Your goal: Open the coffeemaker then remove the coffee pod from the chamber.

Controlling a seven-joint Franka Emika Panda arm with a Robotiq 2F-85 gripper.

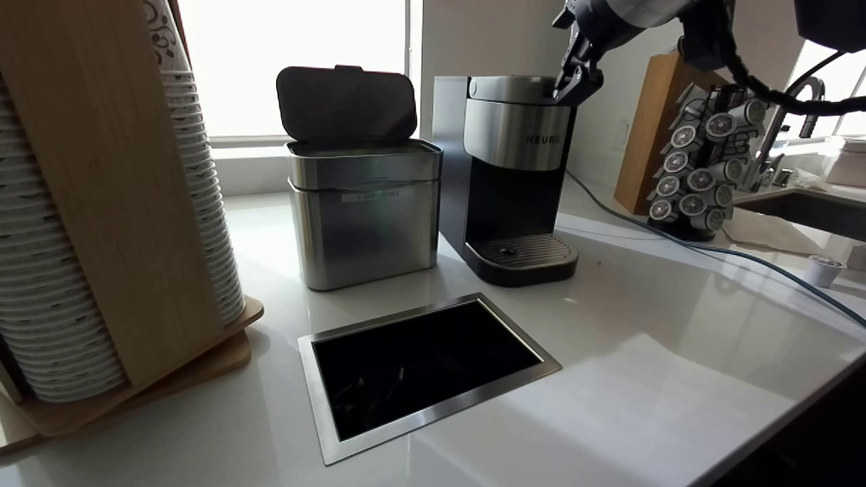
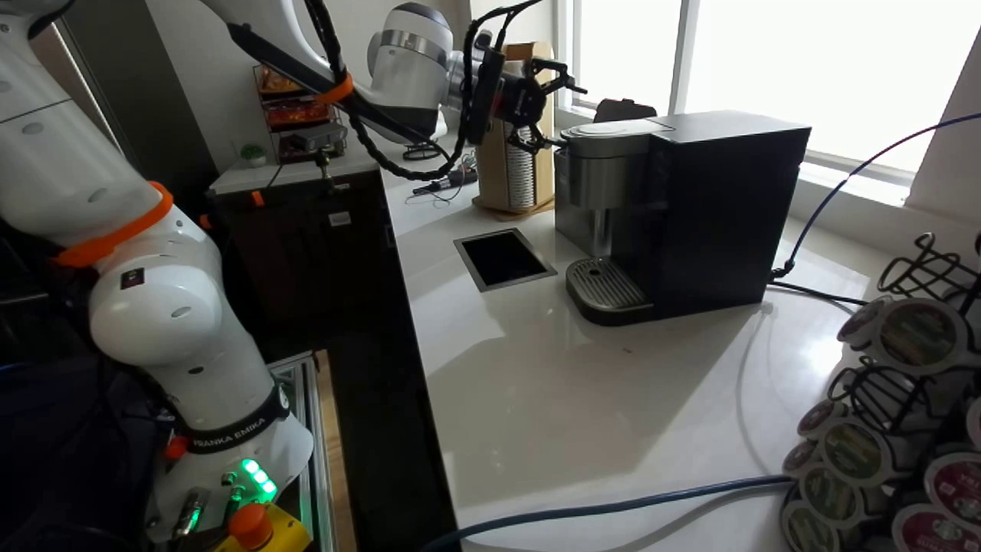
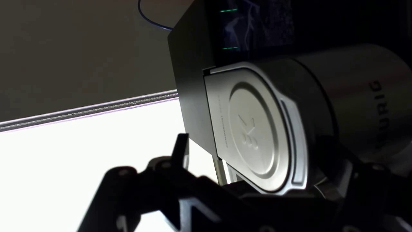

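The silver and black Keurig coffeemaker (image 1: 517, 135) stands on the white counter. It also shows in an exterior view (image 2: 728, 222) and in the wrist view, where its lid (image 3: 254, 129) is shut. The chamber and any coffee pod inside are hidden. My gripper (image 2: 571, 116) is open and empty at the front upper edge of the coffeemaker. Its lower finger is at the lid's front rim, just below the top. Its upper finger is above the lid. In the wrist view the fingers of the gripper (image 3: 257, 139) straddle the lid's front edge. I cannot tell whether the lower finger touches it.
A steel bin (image 1: 369, 230) with a raised lid stands beside the coffeemaker. A rectangular opening (image 1: 311, 385) is set in the counter in front. A wooden cup holder (image 1: 115, 169) stands farther along. A pod rack (image 1: 703, 162) and a blue cable (image 1: 744, 256) lie on the opposite side.
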